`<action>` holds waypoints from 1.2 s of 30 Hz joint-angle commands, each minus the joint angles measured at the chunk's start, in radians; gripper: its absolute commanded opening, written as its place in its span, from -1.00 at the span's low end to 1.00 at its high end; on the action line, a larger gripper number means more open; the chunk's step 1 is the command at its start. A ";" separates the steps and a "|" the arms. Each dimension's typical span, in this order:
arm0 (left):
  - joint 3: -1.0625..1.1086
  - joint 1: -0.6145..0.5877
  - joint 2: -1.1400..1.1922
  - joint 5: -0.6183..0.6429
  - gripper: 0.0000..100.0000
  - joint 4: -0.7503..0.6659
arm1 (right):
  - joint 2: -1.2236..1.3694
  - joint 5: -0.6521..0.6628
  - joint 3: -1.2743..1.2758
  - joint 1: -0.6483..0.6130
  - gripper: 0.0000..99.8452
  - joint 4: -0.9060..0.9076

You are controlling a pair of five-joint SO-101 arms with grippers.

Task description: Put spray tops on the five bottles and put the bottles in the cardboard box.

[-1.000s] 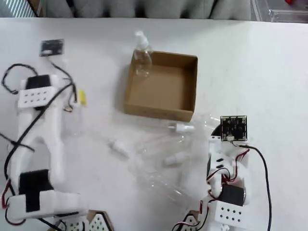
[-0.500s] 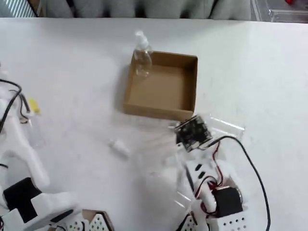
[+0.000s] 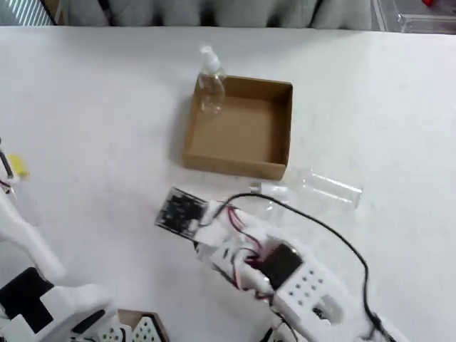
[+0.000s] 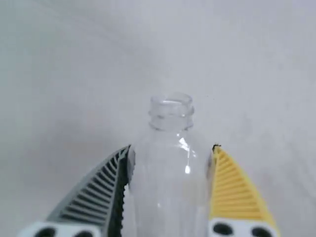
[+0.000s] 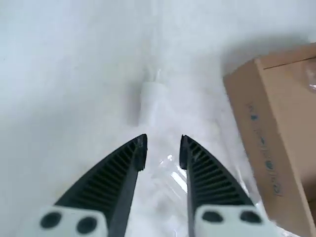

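An uncapped clear bottle (image 4: 170,148) stands between the grey and yellow fingers of my left gripper (image 4: 171,149), which is shut on its body below the open neck. That gripper's yellow finger (image 3: 18,169) shows at the table's left edge. My right gripper (image 5: 163,140) is open just above the table, its black fingers pointing at a white spray top (image 5: 148,98) lying a little ahead. The cardboard box (image 3: 239,128) sits mid-table, and a capped bottle (image 3: 210,89) stands at its far left corner. Another clear bottle (image 3: 331,187) lies in front of the box.
The right arm (image 3: 278,267) stretches diagonally across the near middle of the table, its camera board (image 3: 182,212) in front of the box's left corner. A loose spray top (image 3: 269,189) lies by the lying bottle. The box wall (image 5: 276,133) is close beside the right gripper.
The right arm has swung left across the table, from in front of the box's right corner to in front of its left corner. The left arm has drawn back to the left edge.
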 commanded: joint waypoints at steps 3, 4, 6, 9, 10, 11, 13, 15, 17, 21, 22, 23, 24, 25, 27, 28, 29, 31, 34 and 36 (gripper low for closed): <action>-0.072 -0.056 -0.067 -0.009 -0.96 0.015 | 0.340 0.006 -0.118 -0.051 -0.77 -0.174; -0.072 -0.061 -0.067 -0.009 -0.96 0.015 | 0.394 0.006 -0.126 -0.054 -0.77 -0.202; -0.072 -0.070 -0.067 -0.009 -0.96 0.014 | 0.496 0.006 -0.152 -0.054 -0.77 -0.240; -0.072 -0.071 -0.067 -0.009 -0.96 0.012 | 0.627 0.006 -0.201 -0.058 -0.70 -0.252; -0.072 -0.071 -0.067 -0.009 -0.96 0.012 | 0.661 0.006 -0.218 -0.064 -0.66 -0.254; -0.072 -0.071 -0.067 -0.009 -0.96 0.012 | 0.694 0.006 -0.236 -0.067 -0.62 -0.254; -0.072 -0.070 -0.067 -0.009 -0.96 0.012 | 0.757 0.005 -0.275 -0.073 -0.58 -0.254; -0.072 -0.070 -0.067 -0.009 -0.96 0.014 | 0.814 0.005 -0.310 -0.071 -0.58 -0.255; -0.072 -0.070 -0.067 -0.009 -0.96 0.015 | 0.862 0.005 -0.344 -0.070 -0.58 -0.252; -0.072 -0.070 -0.067 -0.009 -0.96 0.015 | 0.889 0.005 -0.382 -0.070 -0.80 -0.228; -0.072 -0.070 -0.067 -0.009 -0.96 0.015 | 0.889 0.005 -0.382 -0.070 -0.93 -0.232; -0.072 -0.070 -0.067 -0.009 -0.96 0.015 | 0.888 0.005 -0.382 -0.070 -1.00 -0.232; -0.072 -0.070 -0.067 -0.009 -0.96 0.015 | 0.888 0.005 -0.382 -0.064 -0.95 -0.225; -0.071 -0.070 -0.067 -0.009 -0.96 0.017 | 0.886 0.005 -0.384 -0.053 -0.92 -0.219; -0.071 -0.068 -0.067 -0.009 -0.96 0.017 | 0.874 0.005 -0.399 -0.030 -0.98 -0.176; -0.071 -0.065 -0.067 -0.009 -0.96 0.017 | 0.855 0.005 -0.411 -0.013 -0.97 -0.136; -0.071 -0.065 -0.067 -0.009 -0.96 0.020 | 0.829 0.005 -0.423 0.005 -0.96 -0.084; -0.078 -0.058 -0.067 -0.009 -0.96 0.051 | 0.756 0.005 -0.459 0.047 -0.97 0.045; -0.110 -0.025 -0.067 -0.009 -0.96 0.126 | 0.618 0.012 -0.512 0.128 -0.97 0.259; -0.143 0.005 -0.067 -0.009 -0.96 0.181 | 0.522 0.014 -0.534 0.189 -0.97 0.377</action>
